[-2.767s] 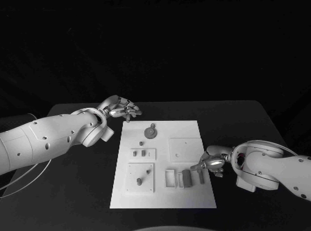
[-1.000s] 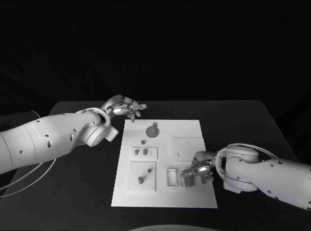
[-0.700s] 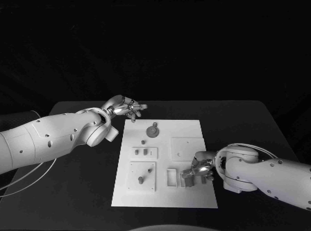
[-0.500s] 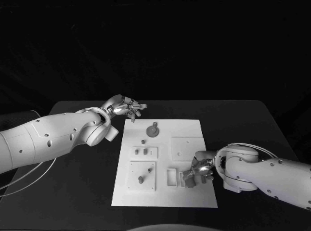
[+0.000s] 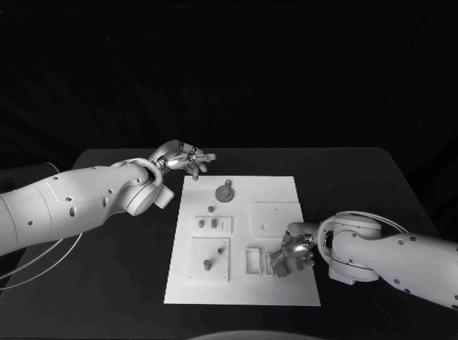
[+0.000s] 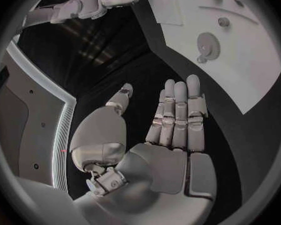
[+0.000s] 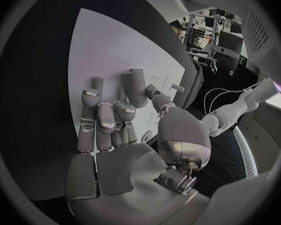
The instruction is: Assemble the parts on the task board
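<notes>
The white task board (image 5: 275, 190) lies mid-table. On it a grey gear (image 5: 225, 193) sits at the far end, two small pegs (image 5: 208, 224) stand in a plate at the left, and another peg (image 5: 207, 265) stands nearer. My right hand (image 5: 293, 251) is down on the board's near right part, fingers partly curled over the grey bars (image 5: 272, 265). The right wrist view shows this hand (image 7: 115, 130) against the board (image 7: 103, 45); whether it grips a bar is hidden. My left hand (image 5: 184, 159) hovers off the board's far left corner. Its fingers (image 6: 177, 115) are straight and hold nothing.
The black table (image 5: 106, 234) runs wide on both sides of the board, with its far edge behind my left hand. A white slotted frame (image 5: 252, 261) stands beside the bars. The gear (image 6: 209, 45) lies on the board ahead of my left hand.
My right hand has come in from the board's right edge onto the grey bars and has stayed there. My left hand has stayed near the far left corner.
</notes>
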`<action>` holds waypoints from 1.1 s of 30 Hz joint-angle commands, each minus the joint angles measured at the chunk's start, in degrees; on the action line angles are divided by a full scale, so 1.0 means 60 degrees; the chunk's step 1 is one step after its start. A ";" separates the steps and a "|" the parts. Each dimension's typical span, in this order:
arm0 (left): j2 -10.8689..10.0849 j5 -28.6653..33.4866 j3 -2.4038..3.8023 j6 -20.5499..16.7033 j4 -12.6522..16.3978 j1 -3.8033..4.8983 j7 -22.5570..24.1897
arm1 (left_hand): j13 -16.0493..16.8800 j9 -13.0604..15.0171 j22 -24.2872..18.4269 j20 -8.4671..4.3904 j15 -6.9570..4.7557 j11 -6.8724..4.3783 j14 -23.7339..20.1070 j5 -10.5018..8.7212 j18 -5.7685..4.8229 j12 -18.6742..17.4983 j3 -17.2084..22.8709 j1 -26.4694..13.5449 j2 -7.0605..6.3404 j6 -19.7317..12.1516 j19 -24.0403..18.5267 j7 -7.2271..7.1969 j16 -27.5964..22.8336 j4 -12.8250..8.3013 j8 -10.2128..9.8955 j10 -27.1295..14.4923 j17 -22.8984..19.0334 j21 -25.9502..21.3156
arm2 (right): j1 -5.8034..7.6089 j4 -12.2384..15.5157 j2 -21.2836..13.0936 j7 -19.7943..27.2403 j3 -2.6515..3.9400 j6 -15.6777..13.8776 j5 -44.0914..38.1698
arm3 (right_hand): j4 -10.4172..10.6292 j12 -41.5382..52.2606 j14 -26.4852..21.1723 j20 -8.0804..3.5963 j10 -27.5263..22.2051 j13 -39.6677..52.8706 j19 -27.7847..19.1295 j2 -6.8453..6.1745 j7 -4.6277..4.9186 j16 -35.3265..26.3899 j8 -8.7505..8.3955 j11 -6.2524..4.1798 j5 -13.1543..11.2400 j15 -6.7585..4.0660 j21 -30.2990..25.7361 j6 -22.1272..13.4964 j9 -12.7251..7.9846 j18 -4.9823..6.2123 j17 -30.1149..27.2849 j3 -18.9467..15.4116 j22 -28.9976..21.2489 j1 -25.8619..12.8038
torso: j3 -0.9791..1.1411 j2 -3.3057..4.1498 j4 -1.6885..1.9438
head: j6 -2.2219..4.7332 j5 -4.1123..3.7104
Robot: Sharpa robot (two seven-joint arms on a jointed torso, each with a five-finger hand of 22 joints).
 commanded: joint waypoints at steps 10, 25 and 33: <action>0.0013 -0.0008 0.0003 0.0121 -0.0068 0.0007 -0.0040 | 0.0009 -0.0009 0.0015 -0.0026 0.0010 -0.0010 -0.0048 -0.0028 0.0303 -0.0037 0.0009 0.0057 0.0073 0.0009 0.0001 0.0031 -0.0046 -0.0038 0.0048 -0.0046 0.0011 -0.0040 | 0.0134 0.0232 -0.0270 -0.0247 -0.0065 -0.0026 0.1562 | -0.0140 -0.0097 0.0068 0.0079 0.0088 -0.0010 0.0035 0.0405 -0.0043 0.0001 0.0075 -0.0070 0.0111 -0.0010 0.0004 0.0214 -0.0040 0.0289 -0.0049 0.0370 0.0128 -0.0347 | -0.0009 -0.0002 -0.0005 | 0.0078 0.0012; 0.0029 -0.0038 0.0002 0.0136 -0.0128 0.0007 -0.0101 | 0.0012 -0.0013 0.0026 -0.0023 0.0013 -0.0008 -0.0053 -0.0014 0.0302 -0.0041 0.0008 0.0113 0.0085 0.0010 -0.0002 0.0031 -0.0050 -0.0081 0.0052 -0.0053 0.0019 -0.0045 | 0.0712 0.0257 -0.0264 -0.0375 -0.0065 0.0047 0.2728 | 0.0124 -0.0120 0.0038 0.0083 0.0083 0.0004 0.0007 0.0568 -0.0084 0.0002 0.0093 -0.0109 0.0217 -0.0016 -0.0002 0.0334 -0.0059 0.0289 -0.0066 0.0469 0.0144 -0.0682 | -0.0011 0.0003 0.0009 | 0.0117 0.0008; 0.0065 -0.0070 0.0001 0.0139 -0.0128 0.0009 -0.0129 | 0.0014 -0.0014 0.0033 -0.0020 0.0016 -0.0006 -0.0057 -0.0010 0.0301 -0.0043 0.0006 0.0149 0.0083 0.0014 -0.0003 0.0031 -0.0052 -0.0111 0.0057 -0.0057 0.0022 -0.0048 | 0.0858 -0.0039 0.0147 -0.0578 -0.0081 0.0356 0.4058 | 0.0175 -0.0136 -0.0032 0.0091 0.0056 0.0010 -0.0031 0.0550 -0.0094 -0.0009 0.0096 -0.0119 0.0190 -0.0016 -0.0007 0.0367 -0.0066 0.0289 -0.0129 0.0475 0.0153 -0.0795 | -0.0023 -0.0002 -0.0009 | 0.0104 0.0045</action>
